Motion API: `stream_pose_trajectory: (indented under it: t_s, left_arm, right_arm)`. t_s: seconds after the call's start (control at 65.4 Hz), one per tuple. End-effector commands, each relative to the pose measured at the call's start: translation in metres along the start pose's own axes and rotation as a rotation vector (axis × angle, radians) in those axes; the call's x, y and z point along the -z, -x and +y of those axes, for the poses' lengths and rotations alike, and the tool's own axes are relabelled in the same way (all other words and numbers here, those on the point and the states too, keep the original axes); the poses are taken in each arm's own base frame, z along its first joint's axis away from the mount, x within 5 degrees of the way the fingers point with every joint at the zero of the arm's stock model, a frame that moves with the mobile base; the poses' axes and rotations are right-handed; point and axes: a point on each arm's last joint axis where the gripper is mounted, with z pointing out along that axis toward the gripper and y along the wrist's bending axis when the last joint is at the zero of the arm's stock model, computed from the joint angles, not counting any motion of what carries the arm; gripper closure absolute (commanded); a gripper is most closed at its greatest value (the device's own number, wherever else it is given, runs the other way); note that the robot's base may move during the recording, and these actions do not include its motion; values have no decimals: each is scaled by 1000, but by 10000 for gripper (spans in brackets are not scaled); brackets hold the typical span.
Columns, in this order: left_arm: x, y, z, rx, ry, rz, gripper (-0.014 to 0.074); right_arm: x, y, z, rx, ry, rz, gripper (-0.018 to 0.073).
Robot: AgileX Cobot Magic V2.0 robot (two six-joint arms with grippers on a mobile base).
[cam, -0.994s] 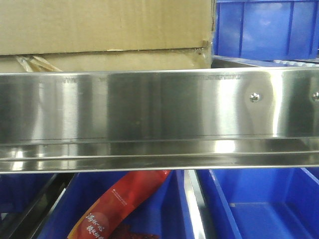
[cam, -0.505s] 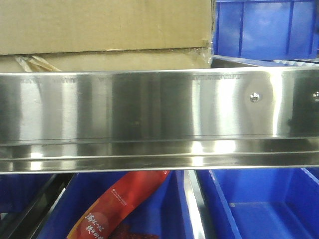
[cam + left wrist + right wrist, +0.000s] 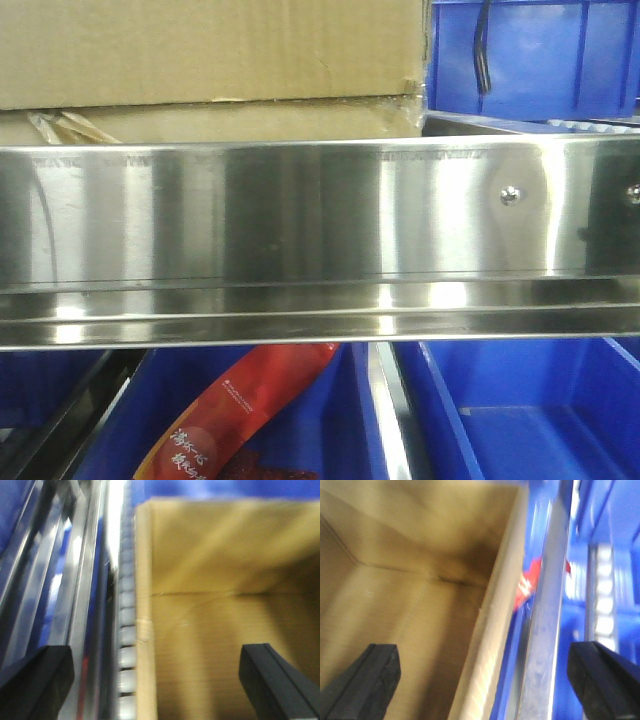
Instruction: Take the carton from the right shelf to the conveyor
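On the shelf, an open-topped cardboard carton [image 3: 210, 50] sits at upper left behind a broad stainless-steel rail [image 3: 300, 210], with a blue bin [image 3: 530, 60] just to its right. A red packet [image 3: 240, 410] lies in another bin on the level below.

The wrist views show each arm straddling one side wall of the carton. The left gripper [image 3: 155, 680] is spread wide, one finger over the box's interior and the other outside, above a roller track [image 3: 126, 630]. The right gripper [image 3: 485, 680] is equally wide open, one finger inside and one out over the steel framing. Neither has hold of anything, and both views are blurred, so how close the pads are to the cardboard cannot be told.

The risks lie in the pinch and the lift. A single cardboard wall may buckle or slip if squeezed off-centre. The outer fingers sit near rollers and metal and could snag. Uneven closing would tilt the box, and its base could catch the steel rail on the way out to the conveyor.
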Motion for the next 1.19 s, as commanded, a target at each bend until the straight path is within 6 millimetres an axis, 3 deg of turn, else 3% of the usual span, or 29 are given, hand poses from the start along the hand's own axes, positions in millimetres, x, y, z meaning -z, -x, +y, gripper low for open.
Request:
stream_pose_trajectory:
  t_s: [0.0,0.321,0.627,0.856,1.101,1.177]
  left_arm:
    - [-12,1,-1,-8,-8,13,26]
    - [-49,-3,-3,-13,1,103,26]
    - [-67,-6,-5,-15,3,139,26]
    - [-70,-6,-5,-16,3,147,26]
    - [-70,-6,-5,-16,3,147,26]
    - [-70,-6,-5,-16,3,147,26]
  right_arm:
    - [-1,3,-1,-1,-9,-20,-9]
    - [-27,0,-1,-1,-20,27,-9]
    - [-30,-1,-1,-1,-22,33,-9]
    - [-30,-1,-1,-2,-18,34,-9]
    - [-45,-4,1,-14,5,69,-8]
    - [-47,-4,1,-15,8,74,30]
